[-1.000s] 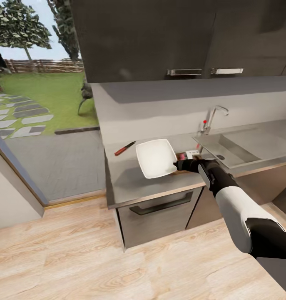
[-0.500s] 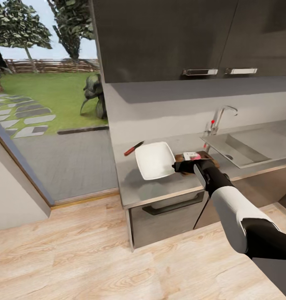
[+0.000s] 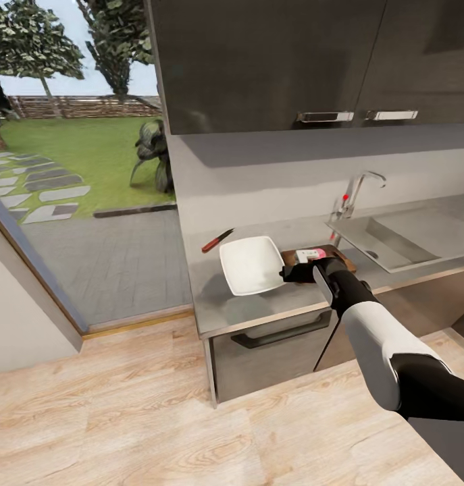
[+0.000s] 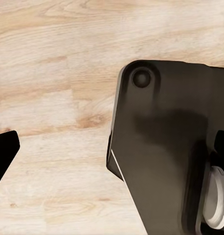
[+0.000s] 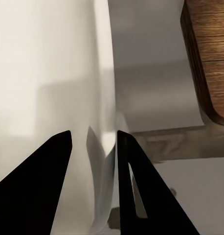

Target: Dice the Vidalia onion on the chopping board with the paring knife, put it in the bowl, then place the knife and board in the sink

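The right gripper point(image 3: 290, 272) sits low at centre-right of the head view, right at the near right edge of the bowl point(image 3: 250, 264), and the right wrist view tells the story: the two dark fingers point(image 5: 41, 186) straddle the bowl's thin white wall point(image 5: 103, 147), parted a little with the rim between them, so it looks like a pinch on the rim, though whether the pads are pressing I cannot tell for sure. The bowl reads as stiff, glossy, likely slippery and chippable; a rim grip on a flared side could tilt or slide it, so a grip low on the wall and a slow drag seem wise. Just right of it lies the chopping board point(image 3: 326, 258), dark wood, rigid and flat, best taken by an overhanging edge. On it, above the wrist, a small pinkish-and-pale block shows point(image 3: 310, 254), probably a printed package, light and apt to slide. The paring knife point(image 3: 217, 240) rests left of the bowl on the countertop point(image 3: 259, 304), red handle toward the counter's left edge; take it by the handle. The sink point(image 3: 407, 236) lies at the right. The left gripper point(image 4: 4, 156) shows two dark fingertips wide apart, with wooden floor point(image 4: 58, 112) between them; it is open. No writing or labels are readable.
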